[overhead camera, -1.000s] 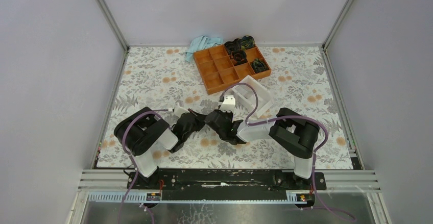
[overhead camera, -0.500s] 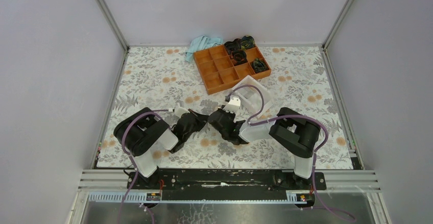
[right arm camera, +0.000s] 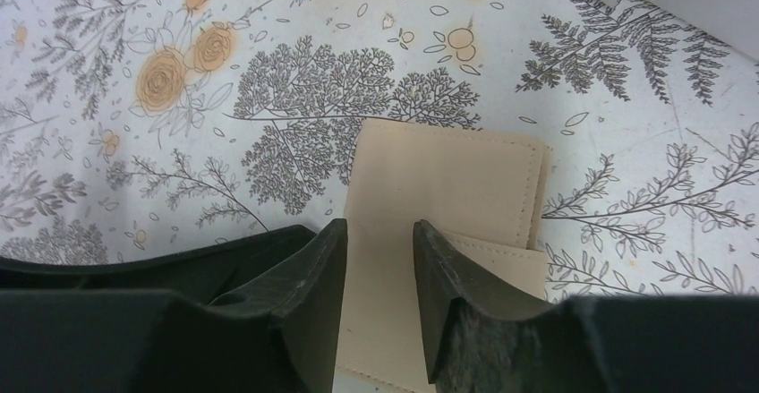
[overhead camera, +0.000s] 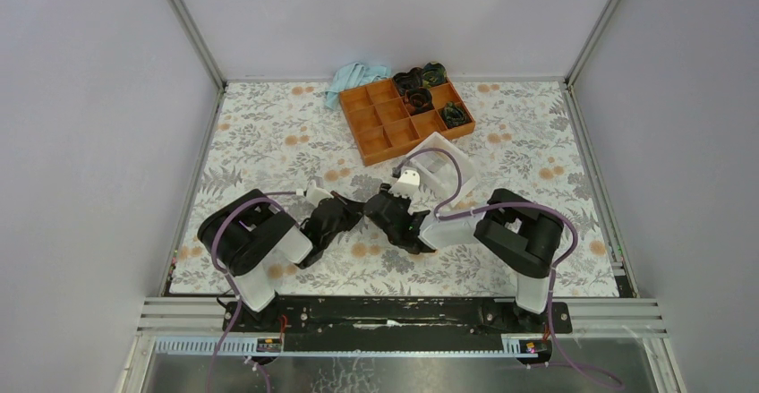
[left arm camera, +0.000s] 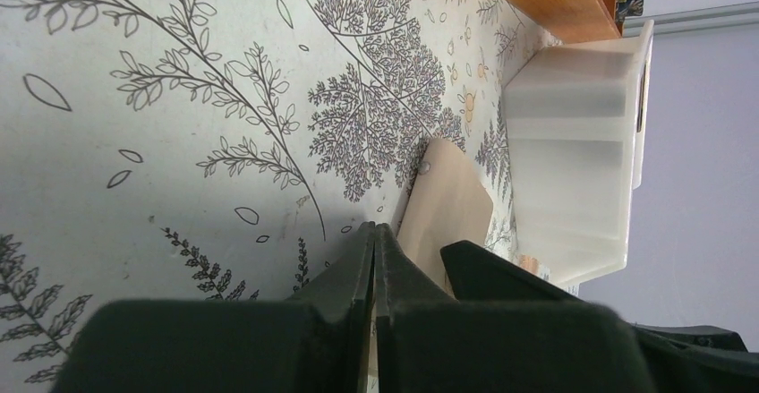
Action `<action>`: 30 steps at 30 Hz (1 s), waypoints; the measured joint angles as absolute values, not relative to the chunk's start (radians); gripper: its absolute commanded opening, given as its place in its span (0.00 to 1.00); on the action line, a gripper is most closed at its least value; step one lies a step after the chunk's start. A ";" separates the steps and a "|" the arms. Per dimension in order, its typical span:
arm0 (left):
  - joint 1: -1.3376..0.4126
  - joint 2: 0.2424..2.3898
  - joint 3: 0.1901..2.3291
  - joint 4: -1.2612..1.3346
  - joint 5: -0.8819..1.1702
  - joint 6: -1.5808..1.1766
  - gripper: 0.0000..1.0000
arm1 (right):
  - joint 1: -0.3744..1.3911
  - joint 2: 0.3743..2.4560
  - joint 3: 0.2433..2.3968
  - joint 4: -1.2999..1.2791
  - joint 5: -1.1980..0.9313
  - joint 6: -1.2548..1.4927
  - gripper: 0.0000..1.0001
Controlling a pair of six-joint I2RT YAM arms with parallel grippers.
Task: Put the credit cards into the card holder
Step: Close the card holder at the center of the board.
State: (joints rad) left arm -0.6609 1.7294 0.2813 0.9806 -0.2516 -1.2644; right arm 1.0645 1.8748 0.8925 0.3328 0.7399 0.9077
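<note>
Right gripper (right arm camera: 376, 232) has its jaws parted and grips nothing, hanging right over the tan card holder (right arm camera: 447, 187), which lies flat and looks folded on the floral mat (right arm camera: 134, 169); the left gripper (left arm camera: 374, 230), at the holder's 9 o'clock in the top view, is pinched closed with nothing visibly held. No credit card shows in any view, so I judge nothing is inserted yet and all the loading is left. Containers: the orange compartment tray (overhead camera: 371, 138), at 12 o'clock from the grippers, has dark coiled items (overhead camera: 421, 89) in its far-right cells and the other cells bare; the white bin (left arm camera: 573, 133), at 1 o'clock, shows nothing inside.
</note>
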 measured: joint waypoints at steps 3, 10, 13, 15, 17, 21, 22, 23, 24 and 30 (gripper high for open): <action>-0.661 1.728 0.286 0.973 -0.252 -1.262 0.04 | 1.068 1.866 0.894 0.311 0.741 0.884 0.45; -0.661 1.728 0.294 0.962 -0.252 -1.261 0.04 | 1.070 1.846 0.892 0.268 0.743 0.812 0.44; -0.661 1.728 0.298 0.956 -0.252 -1.259 0.04 | 1.071 1.831 0.887 0.249 0.744 0.770 0.44; -0.661 1.728 0.299 0.955 -0.252 -1.258 0.05 | 1.071 1.815 0.877 0.231 0.743 0.736 0.44; -0.661 1.728 0.302 0.951 -0.252 -1.256 0.05 | 1.071 1.801 0.870 0.209 0.744 0.702 0.44; -0.661 1.728 0.308 0.944 -0.252 -1.250 0.05 | 1.071 1.787 0.864 0.185 0.743 0.643 0.44; -0.661 1.728 0.310 0.942 -0.252 -1.247 0.05 | 1.071 1.784 0.863 0.183 0.742 0.630 0.44; -0.661 1.728 0.311 0.939 -0.252 -1.245 0.05 | 1.071 1.782 0.861 0.181 0.742 0.616 0.44; -0.661 1.727 0.312 0.936 -0.252 -1.243 0.05 | 1.071 1.779 0.860 0.180 0.741 0.605 0.44; -0.661 1.721 0.314 0.925 -0.255 -1.238 0.05 | 1.074 1.756 0.854 0.177 0.741 0.532 0.43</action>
State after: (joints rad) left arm -0.6613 1.7206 0.3138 0.9249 -0.2554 -1.2381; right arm 1.0737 1.7561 0.8539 0.1768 0.7414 0.5320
